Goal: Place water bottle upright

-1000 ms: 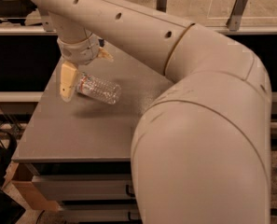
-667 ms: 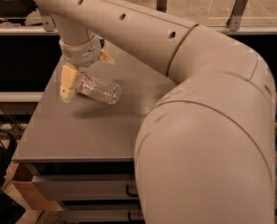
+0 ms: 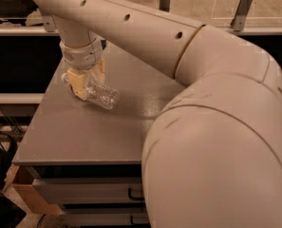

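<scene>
Gripper (image 3: 87, 82) sits low at the far left of the table (image 3: 83, 137), down over one end of the bottle (image 3: 105, 95); whether it is clamped on it or only around it, I cannot tell. The bottle lies on its side on the tabletop, its long axis running from under the gripper out toward the lower right (the clear ribbed body sticks out on that side). Standing it up likely means swinging that free end down beneath the gripper.

Tan end effector (image 3: 89, 82) at clear ribbed water bottle (image 3: 104, 96).
</scene>
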Controlling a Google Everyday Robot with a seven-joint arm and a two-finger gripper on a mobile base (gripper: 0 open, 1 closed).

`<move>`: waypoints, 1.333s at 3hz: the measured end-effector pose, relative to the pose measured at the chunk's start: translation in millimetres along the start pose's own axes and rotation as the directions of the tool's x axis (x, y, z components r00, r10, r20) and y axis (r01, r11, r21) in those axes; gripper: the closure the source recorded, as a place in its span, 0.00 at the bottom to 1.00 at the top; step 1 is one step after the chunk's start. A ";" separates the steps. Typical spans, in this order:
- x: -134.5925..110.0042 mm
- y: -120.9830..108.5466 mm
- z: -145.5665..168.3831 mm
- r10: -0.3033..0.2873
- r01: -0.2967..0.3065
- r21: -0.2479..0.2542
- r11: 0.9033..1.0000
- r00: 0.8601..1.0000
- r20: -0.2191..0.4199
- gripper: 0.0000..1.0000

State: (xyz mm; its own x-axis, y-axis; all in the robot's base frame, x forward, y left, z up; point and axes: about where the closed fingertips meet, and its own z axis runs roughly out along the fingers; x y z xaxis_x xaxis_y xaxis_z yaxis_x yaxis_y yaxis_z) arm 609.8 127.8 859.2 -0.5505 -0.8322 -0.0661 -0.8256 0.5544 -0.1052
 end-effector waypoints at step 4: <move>-15.2 2.4 -7.3 -0.074 0.073 0.041 0.996 0.997 0.015 1.00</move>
State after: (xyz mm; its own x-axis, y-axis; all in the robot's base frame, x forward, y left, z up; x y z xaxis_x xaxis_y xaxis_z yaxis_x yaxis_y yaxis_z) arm 615.3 141.8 867.2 -0.4858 -0.8710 -0.0734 -0.8580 0.4912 -0.1500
